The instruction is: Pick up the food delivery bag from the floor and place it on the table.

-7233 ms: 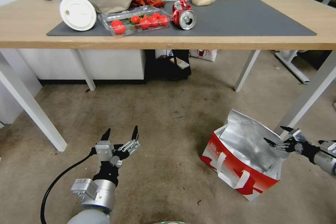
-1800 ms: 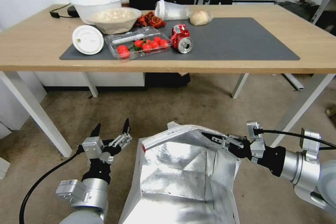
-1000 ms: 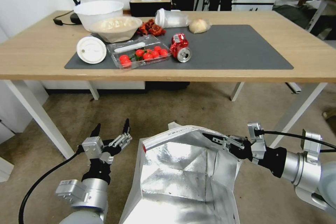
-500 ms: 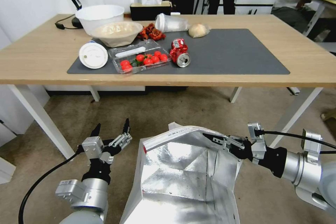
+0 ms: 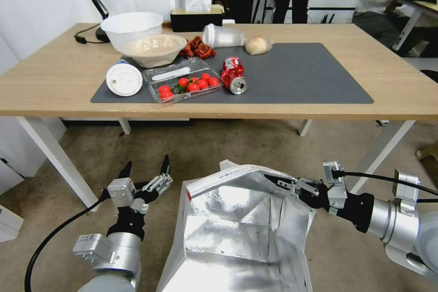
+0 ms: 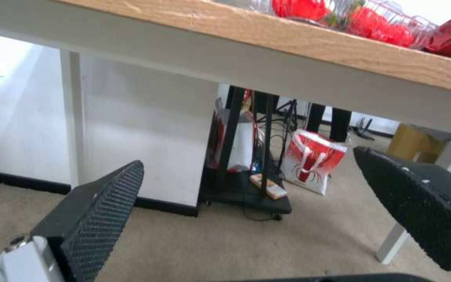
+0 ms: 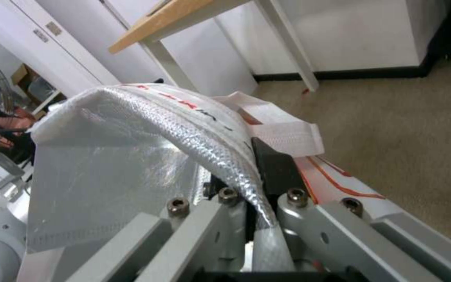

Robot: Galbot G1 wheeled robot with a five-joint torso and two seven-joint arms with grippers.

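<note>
The food delivery bag [image 5: 237,232] hangs open-mouthed close in front of me, its silver foil lining facing up and its bottom cut off by the picture's lower edge. My right gripper [image 5: 274,179] is shut on the bag's far right rim. The right wrist view shows the foil rim [image 7: 131,149] pinched between the fingers, with a white loop handle [image 7: 280,127] and red print beside them. To the bag's left my left gripper [image 5: 144,169] stands open and empty above the floor [image 5: 219,146]. The table [image 5: 45,91] lies ahead with its dark grey mat [image 5: 296,73].
On the mat's left half sit two bowls [image 5: 153,48], a white lid [image 5: 124,79], a clear tray of tomatoes [image 5: 185,84], a crushed red can [image 5: 233,75] and a plastic cup [image 5: 223,35]. White table legs [image 5: 54,159] stand left and right. A small red-and-white bag [image 6: 313,161] stands beyond the table.
The bag, earlier standing on the carpet at my right, now hangs lifted in front of me from my right gripper. Lately the camera has moved, so the table sits lower in the picture.
</note>
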